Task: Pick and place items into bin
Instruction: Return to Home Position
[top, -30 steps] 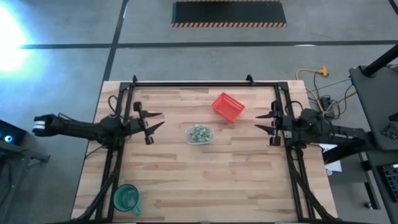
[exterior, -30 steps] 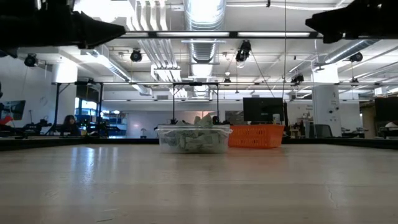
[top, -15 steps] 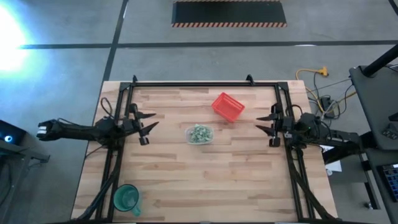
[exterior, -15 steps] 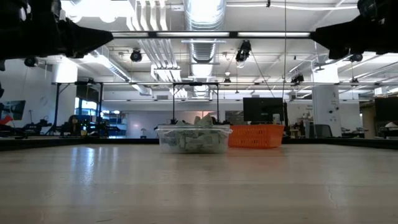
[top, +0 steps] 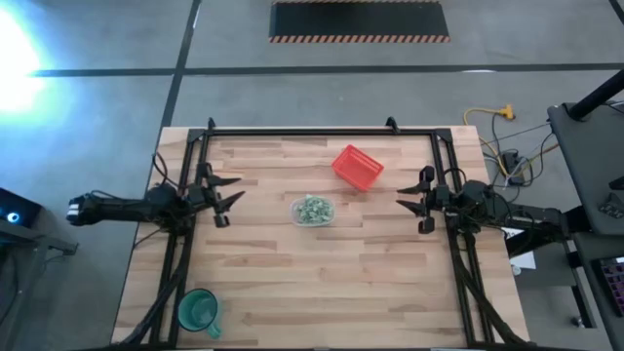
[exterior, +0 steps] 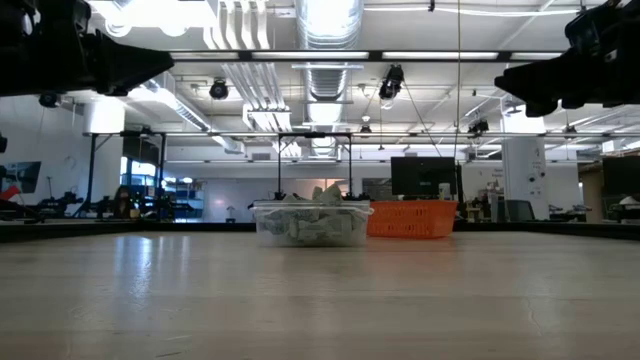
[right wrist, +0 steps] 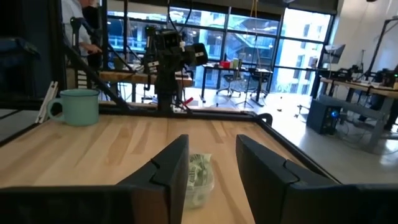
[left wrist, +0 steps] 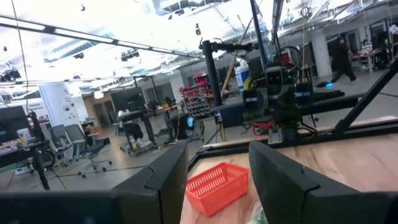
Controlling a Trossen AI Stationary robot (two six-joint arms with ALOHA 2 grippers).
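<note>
Clear bin (top: 312, 216) of tiny green-white items (top: 312, 207) sits mid-table; left gripper (top: 237, 189) and right gripper (top: 402, 195) hover at opposite edges, fingers spread, empty.

Bin at mid-table, an arm at each side.
The bin (top: 293, 213), filled with the items (top: 313, 209), sits mid-table (top: 322, 283), a red basket (top: 357, 167) near it and a green cup (top: 198, 311) at one corner. Left gripper (top: 224, 189) and right gripper (top: 408, 195) hang at opposite edges, fingers spread.
</note>
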